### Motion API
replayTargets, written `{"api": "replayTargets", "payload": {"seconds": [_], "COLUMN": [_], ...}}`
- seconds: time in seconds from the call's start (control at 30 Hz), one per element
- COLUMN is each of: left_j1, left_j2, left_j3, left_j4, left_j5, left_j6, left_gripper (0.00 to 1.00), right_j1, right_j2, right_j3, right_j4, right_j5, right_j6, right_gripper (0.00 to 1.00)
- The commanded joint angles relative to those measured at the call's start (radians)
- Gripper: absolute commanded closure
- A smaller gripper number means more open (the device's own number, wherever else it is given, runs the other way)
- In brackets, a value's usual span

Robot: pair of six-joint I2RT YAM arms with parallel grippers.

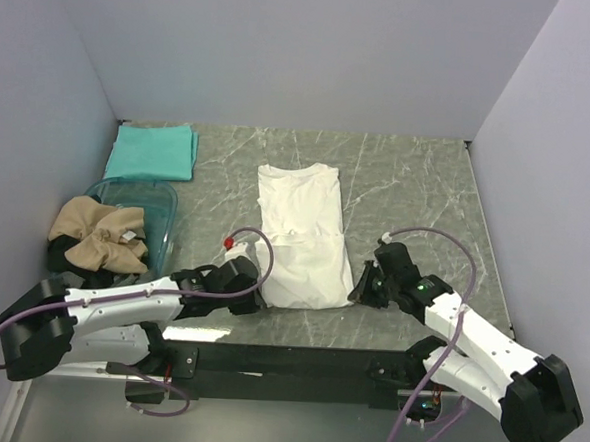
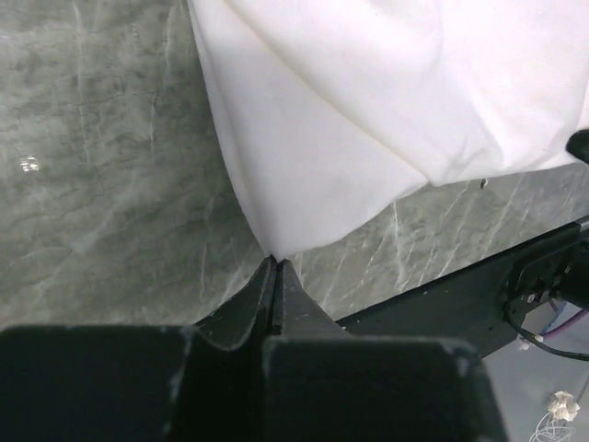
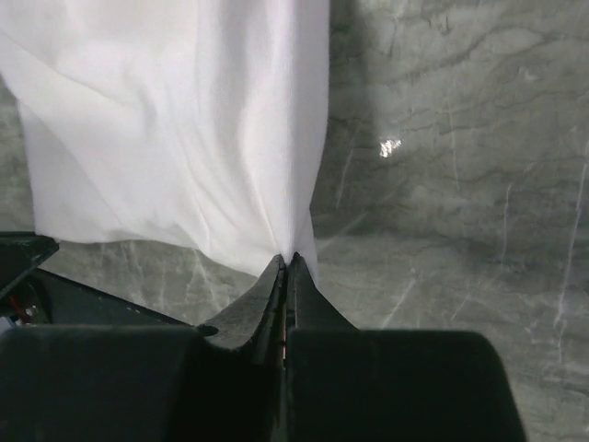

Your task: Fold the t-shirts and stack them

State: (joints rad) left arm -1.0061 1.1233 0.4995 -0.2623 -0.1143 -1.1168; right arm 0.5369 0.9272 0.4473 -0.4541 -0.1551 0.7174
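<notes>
The white t-shirt (image 1: pixel 299 233) lies as a long folded strip in the middle of the table. My left gripper (image 1: pixel 254 297) is shut on its near left corner (image 2: pixel 294 221). My right gripper (image 1: pixel 356 288) is shut on its near right corner (image 3: pixel 276 230). Both corners are pinched right at the fingertips, just above the table. The teal t-shirt (image 1: pixel 152 151) lies folded at the far left. The tan t-shirt (image 1: pixel 100 234) sits crumpled in the bin at the left.
The clear blue-tinted bin (image 1: pixel 164 208) stands at the left, under the tan shirt. A small red-and-white cable fitting on my left gripper shows left of the white shirt. The black near rail of the table (image 1: pixel 297 359) runs between the arm bases. Walls close in left, right and back.
</notes>
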Motion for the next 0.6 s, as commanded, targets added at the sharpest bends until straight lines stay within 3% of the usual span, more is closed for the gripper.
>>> {"api": "replayTargets", "payload": {"seconds": [0.0,0.2,0.33,0.47,0.57], "left_j1": [-0.008,-0.006,0.041,0.214,0.28], "left_j2": [-0.06,-0.118,-0.063,0.024,0.067], "left_j3": [0.042,0.165,0.296,0.398,0.477], "left_j4": [-0.043,-0.072,-0.08,-0.026,0.026], "left_j5": [-0.064,-0.22,-0.311,-0.205,-0.179], "left_j6": [-0.021,0.069,0.182,0.267,0.322], "left_gripper": [0.99,0.99,0.99,0.99,0.99], "right_j1": [0.008,0.002,-0.02,-0.06,-0.09], "right_j2": [-0.04,0.01,0.067,0.143,0.209], "right_j3": [0.094,0.255,0.352,0.494,0.592], "right_j4": [-0.049,-0.058,0.003,0.032,0.032], "right_j5": [0.06,0.104,0.089,0.063,0.051], "right_j6": [-0.007,-0.052,-0.079,-0.107,-0.125], "right_gripper": [1.0,1.0,1.0,1.0,1.0]}}
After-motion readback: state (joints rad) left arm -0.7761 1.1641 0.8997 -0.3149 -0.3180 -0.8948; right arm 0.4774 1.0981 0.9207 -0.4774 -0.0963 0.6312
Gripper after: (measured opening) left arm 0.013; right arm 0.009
